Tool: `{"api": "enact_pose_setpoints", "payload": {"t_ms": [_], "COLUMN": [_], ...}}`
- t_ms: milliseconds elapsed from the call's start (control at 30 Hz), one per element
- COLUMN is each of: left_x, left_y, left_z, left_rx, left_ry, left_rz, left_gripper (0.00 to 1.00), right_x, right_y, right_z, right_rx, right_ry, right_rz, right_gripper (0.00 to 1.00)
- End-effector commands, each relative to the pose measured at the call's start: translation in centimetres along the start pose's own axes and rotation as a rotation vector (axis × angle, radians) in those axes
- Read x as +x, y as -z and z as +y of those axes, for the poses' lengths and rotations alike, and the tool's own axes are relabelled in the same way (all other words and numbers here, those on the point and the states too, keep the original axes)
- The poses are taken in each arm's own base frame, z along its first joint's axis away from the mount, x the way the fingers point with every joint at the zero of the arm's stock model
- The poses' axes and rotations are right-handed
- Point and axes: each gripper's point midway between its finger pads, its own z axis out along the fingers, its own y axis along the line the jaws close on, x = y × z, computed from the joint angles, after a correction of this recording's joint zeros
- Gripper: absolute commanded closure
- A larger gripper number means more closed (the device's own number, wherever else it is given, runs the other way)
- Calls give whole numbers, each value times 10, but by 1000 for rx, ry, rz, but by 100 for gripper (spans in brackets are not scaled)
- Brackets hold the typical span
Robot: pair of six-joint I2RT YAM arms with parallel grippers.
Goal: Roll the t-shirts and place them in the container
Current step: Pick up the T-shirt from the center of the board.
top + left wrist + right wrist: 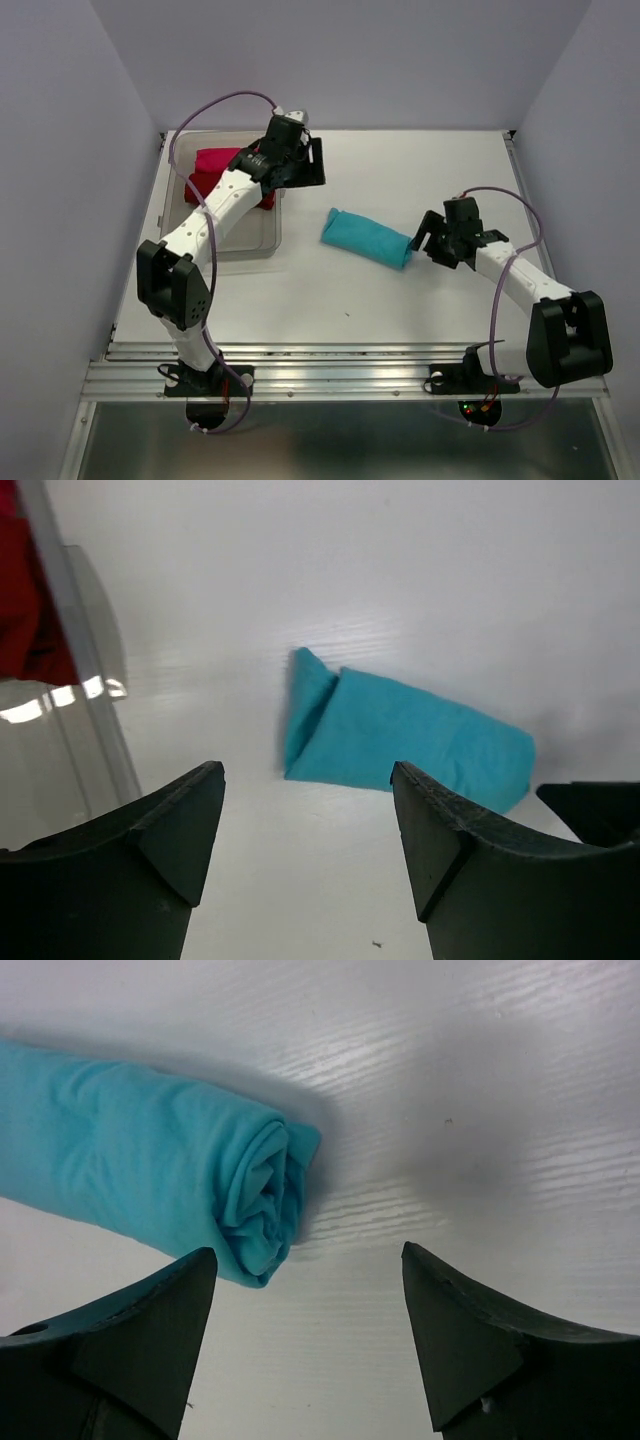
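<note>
The soft, light turquoise-blue cloth t-shirt (367, 238) lies rolled on the white tabletop (400, 320) right of the clear plastic tub (250, 246), with the left gripper (307, 770) and right gripper (307, 1252) both spread wide and empty; likely springy, it's best pinched at its two ends.

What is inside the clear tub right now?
A bright pink t-shirt and a dark red t-shirt lie at its far end. The left arm crosses over the clear tub, hiding part of both and whatever lies beneath it.
</note>
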Motion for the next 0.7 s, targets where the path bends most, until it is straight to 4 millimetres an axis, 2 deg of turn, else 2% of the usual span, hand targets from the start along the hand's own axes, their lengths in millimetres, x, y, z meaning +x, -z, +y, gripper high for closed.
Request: {"api": "enact_pose_setpoints", "payload": {"t_ms": [0,133,200,267,300,667], "left_x": [28,50,55,60,61,68], "left_y": [-9,-26,-31,-36,-37,-41], "left_z": [-33,-48,-52,-52,-53,-49], "left_rx": [99,136,149,158,160,148], "left_ry": [-9,-9,-7,-2,0,4], "left_rz": [97,164,175,189,194,209], "left_gripper": [21,21,21,21,21,21], "right_x": [4,23,22,33,31,24], "right_y": [-2,-9,-11,-15,-19,-48], "right_z": [25,31,34,33,36,17], "right_rx": [-163,-246,-276,-289,-309,-222], "right_ry": [-116,-222,-253,-270,-275,-350], "right_rz": [14,42,25,55,44,-24], "right_gripper": [19,18,19,19,20,25]}}
